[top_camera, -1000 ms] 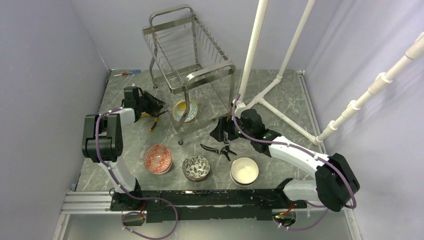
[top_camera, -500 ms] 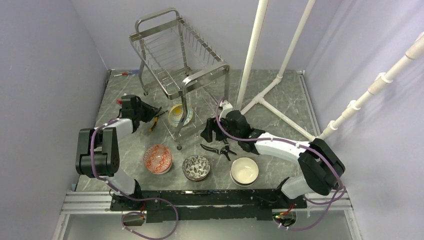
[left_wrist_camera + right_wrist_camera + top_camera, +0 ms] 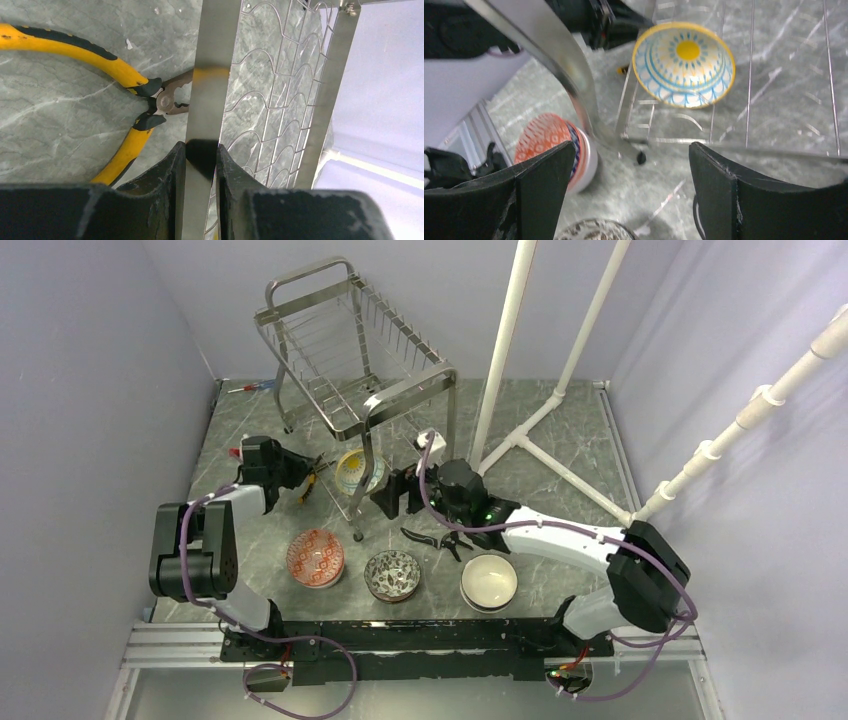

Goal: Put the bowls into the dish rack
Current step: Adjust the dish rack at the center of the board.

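From above, the tall shiny steel wire dish rack [image 3: 352, 345] stands at the far left of the grey marbled table [image 3: 272, 530] and seems to lean, though the angle is hard to judge from here. Three small round bowls sit in a row near the arm bases: a red-patterned bowl [image 3: 315, 556], a dark patterned bowl [image 3: 392, 574] and a plain white bowl [image 3: 489, 580]. A teal bowl with a yellow centre [image 3: 360, 470] lies on the table under the rack's near end, and no bowl is in the rack. The left gripper [image 3: 303, 472] reaches the rack's near left side, and the right gripper [image 3: 393, 494] is at its near right leg. Black-handled cutters [image 3: 440, 538] lie just right of that leg, and white plastic pipes [image 3: 503, 340] rise on the far right. In the left wrist view, the left gripper's fingers [image 3: 172, 167] are clamped on a flat steel rail of the rack's lower tier, with yellow-handled pliers [image 3: 125, 75] lying on the table just left of it. In the right wrist view, the right gripper's fingers [image 3: 544, 185] stand wide apart and hold nothing, the rack's tubular leg [image 3: 569, 75] standing between them, with the teal bowl seen through the wires beyond.
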Available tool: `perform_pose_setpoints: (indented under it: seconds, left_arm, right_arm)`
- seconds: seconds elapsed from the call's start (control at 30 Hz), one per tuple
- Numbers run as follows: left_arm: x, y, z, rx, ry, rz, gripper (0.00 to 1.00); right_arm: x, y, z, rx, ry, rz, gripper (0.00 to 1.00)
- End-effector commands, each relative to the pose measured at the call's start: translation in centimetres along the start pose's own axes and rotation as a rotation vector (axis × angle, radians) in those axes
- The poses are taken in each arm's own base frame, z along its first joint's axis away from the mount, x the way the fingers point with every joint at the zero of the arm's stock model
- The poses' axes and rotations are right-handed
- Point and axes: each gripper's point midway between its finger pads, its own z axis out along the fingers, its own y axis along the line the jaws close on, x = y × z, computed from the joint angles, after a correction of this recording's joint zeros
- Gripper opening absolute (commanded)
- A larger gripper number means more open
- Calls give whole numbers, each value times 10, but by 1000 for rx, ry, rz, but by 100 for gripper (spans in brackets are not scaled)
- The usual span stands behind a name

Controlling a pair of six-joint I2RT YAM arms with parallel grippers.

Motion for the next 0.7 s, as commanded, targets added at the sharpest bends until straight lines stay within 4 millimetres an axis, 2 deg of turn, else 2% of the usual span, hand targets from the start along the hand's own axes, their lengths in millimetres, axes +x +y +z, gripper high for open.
perform_pose_setpoints:
  seconds: [0.0, 0.17, 0.27, 0.4, 0.57, 0.67]
  left_arm:
    - [4, 16, -9, -39, 6, -81, 3]
    - [8, 17, -13, -20, 10, -79, 3]
    - [7, 13, -18, -4, 4, -77, 3]
    - [8, 11, -21, 8, 7, -82, 3]
    - [9, 13, -23, 12, -3, -104, 3]
    - [10, 17, -25, 4, -7, -121, 3]
  right_arm:
    - [-61, 20, 17, -14, -171, 11, 87]
    - [-78, 33, 35, -36, -175, 28, 83]
    - [-83, 35, 42, -24, -171, 32, 75]
    - [-84, 25, 48, 47, -150, 21, 49]
    - [-92, 14, 39, 113, -173, -1, 16]
    - [-94, 9, 34, 138, -174, -25, 5]
